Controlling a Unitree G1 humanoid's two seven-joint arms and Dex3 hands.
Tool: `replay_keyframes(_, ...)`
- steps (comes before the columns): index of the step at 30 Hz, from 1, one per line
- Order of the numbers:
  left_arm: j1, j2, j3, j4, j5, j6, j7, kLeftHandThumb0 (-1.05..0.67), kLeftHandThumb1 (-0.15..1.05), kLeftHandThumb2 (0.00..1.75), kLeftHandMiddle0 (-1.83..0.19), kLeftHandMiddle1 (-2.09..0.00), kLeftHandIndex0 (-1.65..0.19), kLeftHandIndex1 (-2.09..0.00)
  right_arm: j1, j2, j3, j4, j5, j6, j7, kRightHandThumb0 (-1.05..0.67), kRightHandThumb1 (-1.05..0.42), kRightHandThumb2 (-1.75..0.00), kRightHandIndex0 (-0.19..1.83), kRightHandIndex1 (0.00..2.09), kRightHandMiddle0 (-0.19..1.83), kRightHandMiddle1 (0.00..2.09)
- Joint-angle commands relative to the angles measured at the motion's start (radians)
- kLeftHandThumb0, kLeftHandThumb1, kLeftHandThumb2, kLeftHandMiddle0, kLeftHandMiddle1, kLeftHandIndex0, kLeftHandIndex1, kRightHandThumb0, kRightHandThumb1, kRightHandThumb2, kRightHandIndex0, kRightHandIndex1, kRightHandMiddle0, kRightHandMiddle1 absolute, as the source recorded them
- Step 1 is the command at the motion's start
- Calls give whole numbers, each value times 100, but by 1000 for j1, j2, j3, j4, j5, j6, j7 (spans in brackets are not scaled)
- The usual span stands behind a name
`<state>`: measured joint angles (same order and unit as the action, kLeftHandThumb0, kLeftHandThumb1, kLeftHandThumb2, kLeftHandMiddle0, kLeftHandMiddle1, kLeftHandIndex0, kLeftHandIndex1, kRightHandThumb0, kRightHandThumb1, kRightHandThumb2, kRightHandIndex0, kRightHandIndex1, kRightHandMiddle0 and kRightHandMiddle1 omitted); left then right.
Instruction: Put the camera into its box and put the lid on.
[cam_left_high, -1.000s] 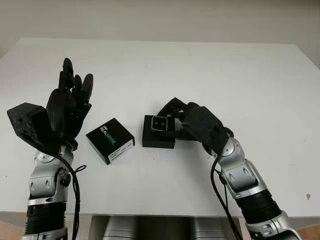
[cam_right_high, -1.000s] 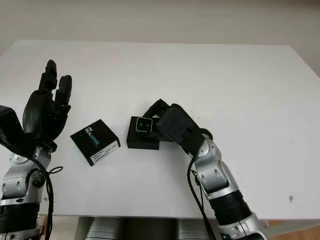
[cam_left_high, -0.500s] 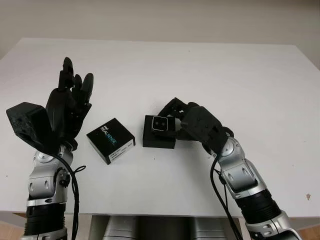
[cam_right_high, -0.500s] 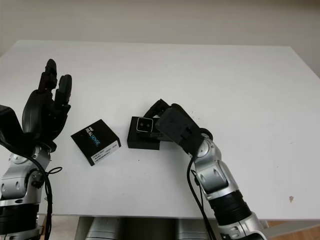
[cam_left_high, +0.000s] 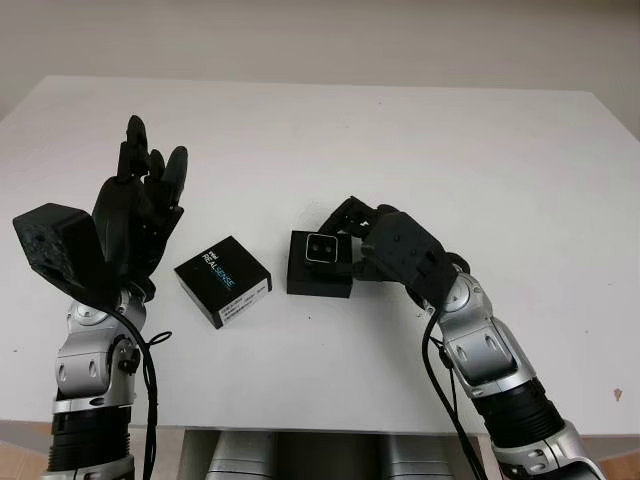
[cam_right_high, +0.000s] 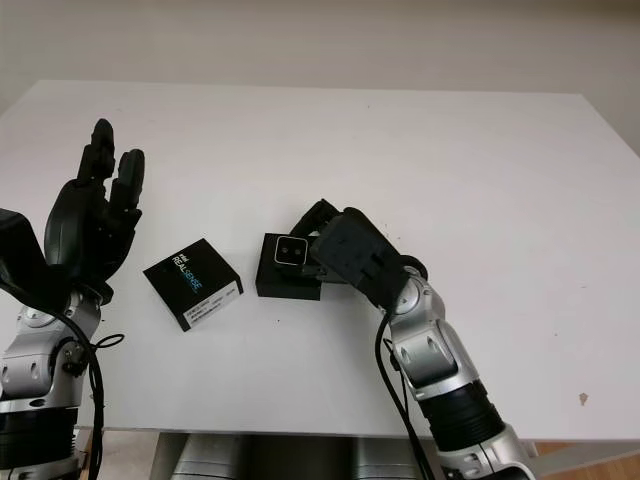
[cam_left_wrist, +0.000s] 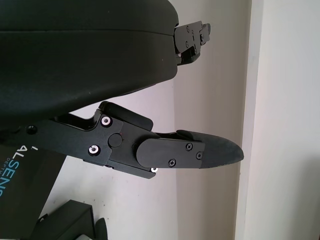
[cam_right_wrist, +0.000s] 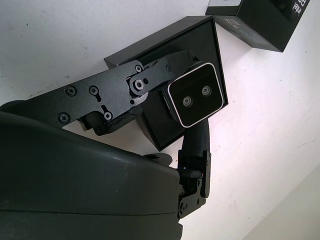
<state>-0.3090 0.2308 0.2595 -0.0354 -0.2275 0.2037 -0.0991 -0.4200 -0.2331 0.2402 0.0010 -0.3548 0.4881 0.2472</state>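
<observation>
We saw the camera (cam_left_high: 320, 247), a small silver-rimmed block with two lenses, sitting over the open black box (cam_left_high: 318, 277) near the middle of the white desk (cam_left_high: 450, 150). Our right hand (cam_left_high: 372, 243) was clamped on it, fingers (cam_right_wrist: 195, 150) closed along its sides, so that its face looked up from within the box's outline. Whether it had settled fully to the bottom we could not tell. Just beside the box, toward our left arm, lay the lid (cam_left_high: 222, 281), a black piece printed REALSENSE with a white label on its side, flat on the desk and a little apart from the box. Our left hand (cam_left_high: 135, 215) was raised above the desk near the lid, open and holding nothing, its palm turned toward the middle.
</observation>
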Motion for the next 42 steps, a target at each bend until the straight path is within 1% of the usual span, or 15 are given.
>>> replay_keyframes(1,5,7,3,-20,3,-3,2,-70,105,33,19,-1,19,-2,15,-20,-3,-10,-8,11,3,-34,-96,-5,36,6,24,181)
replay_keyframes(9,3,10,1,-19,5,2,-1,-71,105,33,19,-1,19,-2,13,-32,0,-10,-15,14,10,-34,-95,-5,37,6,23,180)
replay_keyframes(17,6,7,-1,-20,8,-5,1,-70,105,33,19,-2,19,-2,13,-45,-4,11,-24,-22,7,-34,-95,-5,38,6,25,176)
replay_keyframes(25,7,3,2,-27,3,3,7,-70,105,33,19,-1,19,-2,21,-47,1,9,-24,-28,17,-34,-96,-6,37,6,24,175)
replay_keyframes(31,12,6,0,-30,6,1,5,-70,105,33,19,-2,19,-3,36,-58,9,11,-20,-79,33,-34,-97,-6,35,5,26,172)
replay_keyframes(42,19,5,5,-42,-3,6,4,-70,105,32,19,-1,19,-3,47,-66,19,-5,-26,-87,71,-34,-96,-5,33,4,25,168)
